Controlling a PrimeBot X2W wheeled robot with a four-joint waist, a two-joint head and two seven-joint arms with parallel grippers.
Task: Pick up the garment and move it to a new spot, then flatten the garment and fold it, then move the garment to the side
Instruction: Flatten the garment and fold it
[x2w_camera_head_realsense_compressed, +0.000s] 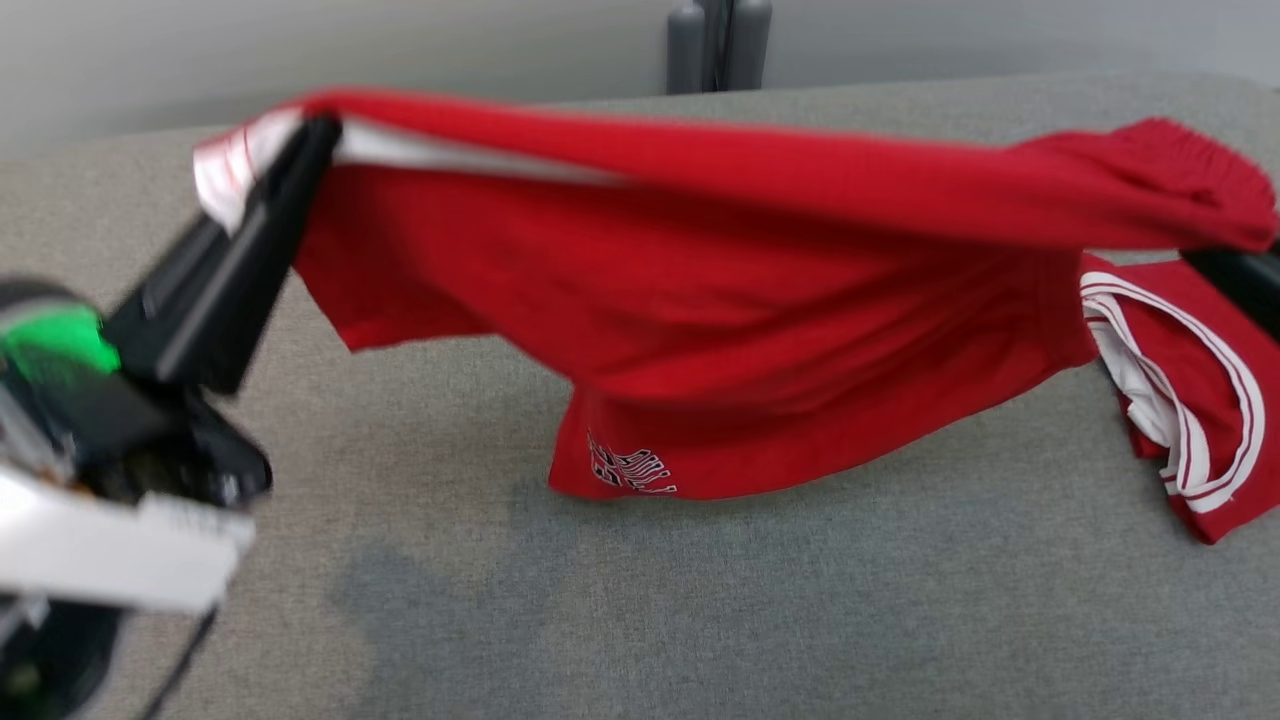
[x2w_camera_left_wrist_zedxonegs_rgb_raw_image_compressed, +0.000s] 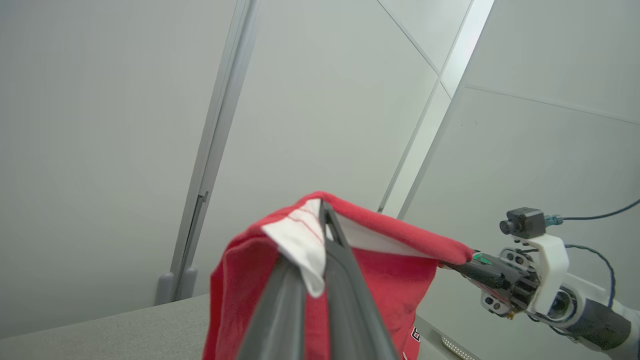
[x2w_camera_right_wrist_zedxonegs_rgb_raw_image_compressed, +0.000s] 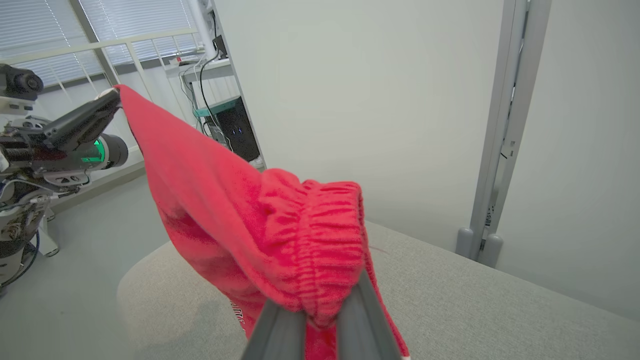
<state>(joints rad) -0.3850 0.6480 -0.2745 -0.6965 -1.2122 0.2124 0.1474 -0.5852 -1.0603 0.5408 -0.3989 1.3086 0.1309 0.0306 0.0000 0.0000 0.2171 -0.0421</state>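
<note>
The garment (x2w_camera_head_realsense_compressed: 700, 300) is held stretched above the worktop (x2w_camera_head_realsense_compressed: 700, 620), one end clamped in the left pincer (x2w_camera_head_realsense_compressed: 312, 138) at the left, the other in the right pincer (x2w_camera_head_realsense_compressed: 1228, 264) at the right. Its lower part is hung between them. Behind the worktop, a post (x2w_camera_head_realsense_compressed: 718, 45) is set.

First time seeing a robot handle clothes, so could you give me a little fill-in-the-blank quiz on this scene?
The red shorts hang stretched between ____ grippers.
The right gripper pinches their gathered elastic ____.
The left gripper clamps a hem edged in ____.
Beneath them lies a fabric-covered table coloured ____.
Missing words: two; waistband; white; grey.
</note>
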